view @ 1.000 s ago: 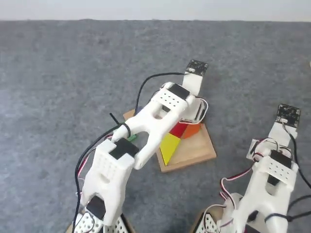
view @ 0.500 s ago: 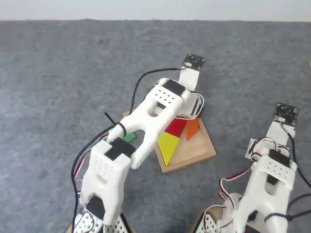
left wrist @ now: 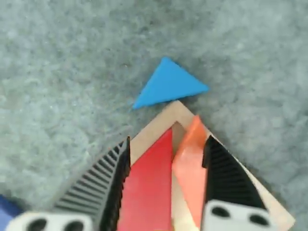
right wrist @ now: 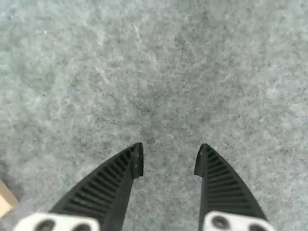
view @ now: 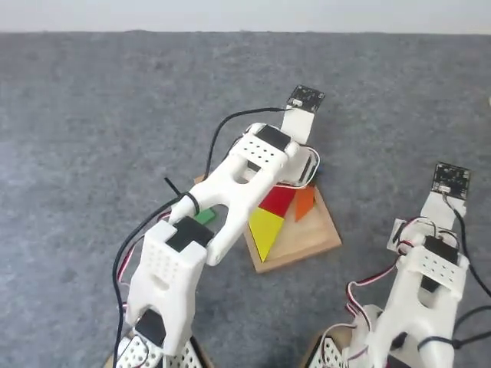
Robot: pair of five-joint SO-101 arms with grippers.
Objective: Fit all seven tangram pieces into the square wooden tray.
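The left hand [left wrist: 167,140], spread, has been raised; the orange piece [left wrist: 188,163] lies tilted. A blue triangle [left wrist: 168,86] is left outside, at 1 o'clock of the tray [view: 307,241].

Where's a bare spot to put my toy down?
Bare grey carpet stretches left of the square wooden tray and behind it. More lies under the open right gripper. It is crowded at the tray: the left gripper hangs over it, and a blue triangle lies beside its corner.
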